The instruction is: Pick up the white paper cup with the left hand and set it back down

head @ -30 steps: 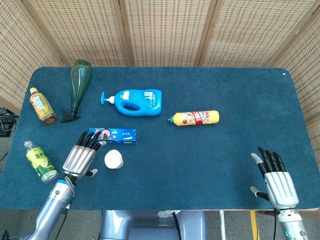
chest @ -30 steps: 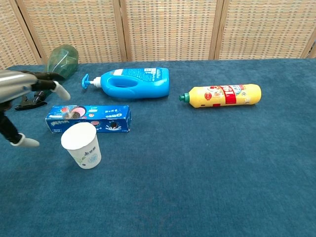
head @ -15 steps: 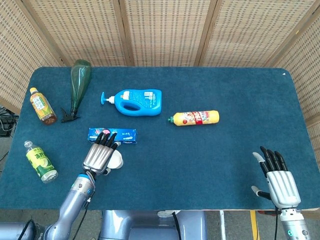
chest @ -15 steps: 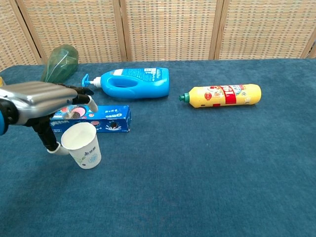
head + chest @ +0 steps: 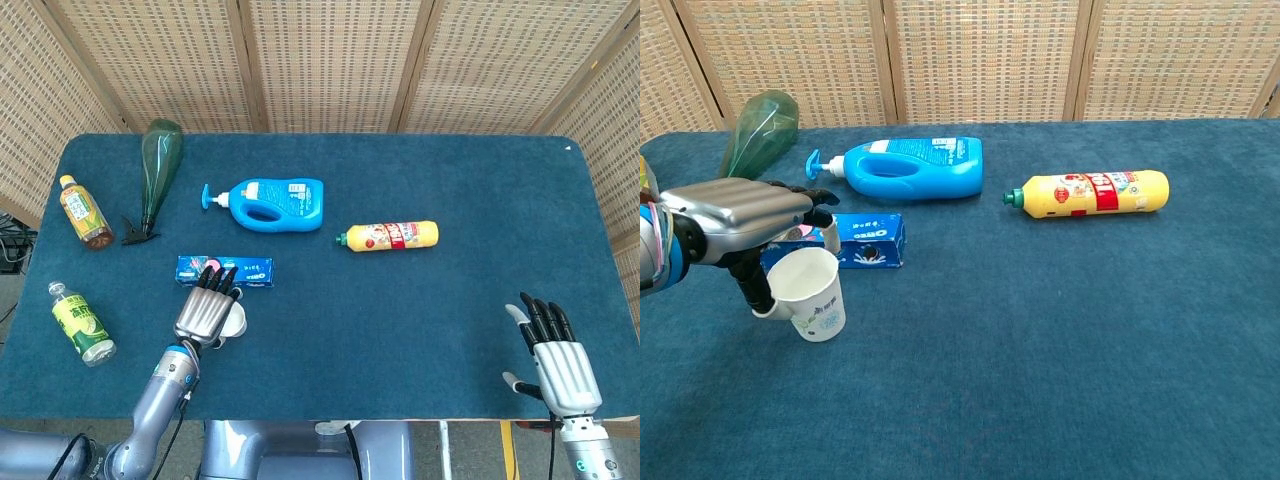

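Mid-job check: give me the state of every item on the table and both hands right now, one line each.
white paper cup: upright, open, on the table.
left hand: at the cup, thumb against its side, cup not lifted.
right hand: open, holding nothing.
blue detergent bottle: lying on its side.
yellow bottle: lying, capped.
cookie box: lying flat.
green spray bottle: lying.
two tea bottles: lying.

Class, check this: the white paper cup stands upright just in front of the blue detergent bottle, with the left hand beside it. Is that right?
One error: the white paper cup stands in front of the blue cookie box, not the detergent bottle, which lies farther back, as the chest view shows. The left hand is beside the cup.
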Robot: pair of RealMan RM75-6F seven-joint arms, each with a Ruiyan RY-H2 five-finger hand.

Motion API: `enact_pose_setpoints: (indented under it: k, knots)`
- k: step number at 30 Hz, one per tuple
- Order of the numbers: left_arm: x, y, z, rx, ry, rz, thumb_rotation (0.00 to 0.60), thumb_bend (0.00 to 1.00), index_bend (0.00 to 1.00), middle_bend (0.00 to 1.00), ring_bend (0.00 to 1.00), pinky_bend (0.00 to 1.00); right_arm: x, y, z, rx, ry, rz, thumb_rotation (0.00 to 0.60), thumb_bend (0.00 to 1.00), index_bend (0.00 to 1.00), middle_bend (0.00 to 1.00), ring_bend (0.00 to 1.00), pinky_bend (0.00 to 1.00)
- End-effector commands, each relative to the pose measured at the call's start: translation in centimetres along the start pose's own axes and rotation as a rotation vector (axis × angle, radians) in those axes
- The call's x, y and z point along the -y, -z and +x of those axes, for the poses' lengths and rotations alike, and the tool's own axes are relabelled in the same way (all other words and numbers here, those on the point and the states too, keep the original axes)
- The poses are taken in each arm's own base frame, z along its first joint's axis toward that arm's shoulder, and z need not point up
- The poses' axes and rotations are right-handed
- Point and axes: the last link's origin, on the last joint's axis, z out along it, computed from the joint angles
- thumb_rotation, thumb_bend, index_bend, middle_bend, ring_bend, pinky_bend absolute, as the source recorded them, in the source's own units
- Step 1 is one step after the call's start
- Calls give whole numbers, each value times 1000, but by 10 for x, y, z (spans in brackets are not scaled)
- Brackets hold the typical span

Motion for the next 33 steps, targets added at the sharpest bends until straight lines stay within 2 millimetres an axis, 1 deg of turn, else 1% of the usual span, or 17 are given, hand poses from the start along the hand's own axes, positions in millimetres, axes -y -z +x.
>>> enact_pose_setpoints:
  k: [1,6,9,13,15,19,23,25,33]
  knots:
    - [-2,0,-2,7,0,-6,600,252,333,0,0,0,0,0,0,-1,-3,1,600,63,0,0,0,15]
    - [-4,2,-3,5,14,-19,600,259,411,0,0,0,0,0,1,-6,-8,2,600,63,0,0,0,15]
    - [-4,5,0,-12,39,-30,600,261,425,0,0,0,0,0,1,-5,-7,3,600,63,0,0,0,15]
    - [-5,7,3,-35,141,-46,600,259,415,0,0,0,0,0,0,-5,-6,3,600,63,0,0,0,15]
    - [-6,10,2,-35,240,-55,600,257,409,0,0,0,0,0,0,-5,-7,2,600,63,0,0,0,15]
    - [-6,14,-9,-25,417,-60,600,256,392,0,0,0,0,0,0,-2,-7,1,600,63,0,0,0,15]
    - [-4,12,-21,-29,510,-56,600,255,394,0,0,0,1,0,-1,0,-4,3,600,63,0,0,0,15]
    - [-2,11,-31,-6,591,-40,600,255,400,0,0,0,0,0,-1,-1,-4,0,600,63,0,0,0,15]
    - [8,9,-45,8,590,-25,600,255,394,0,0,0,1,0,-3,8,1,2,600,63,0,0,0,15]
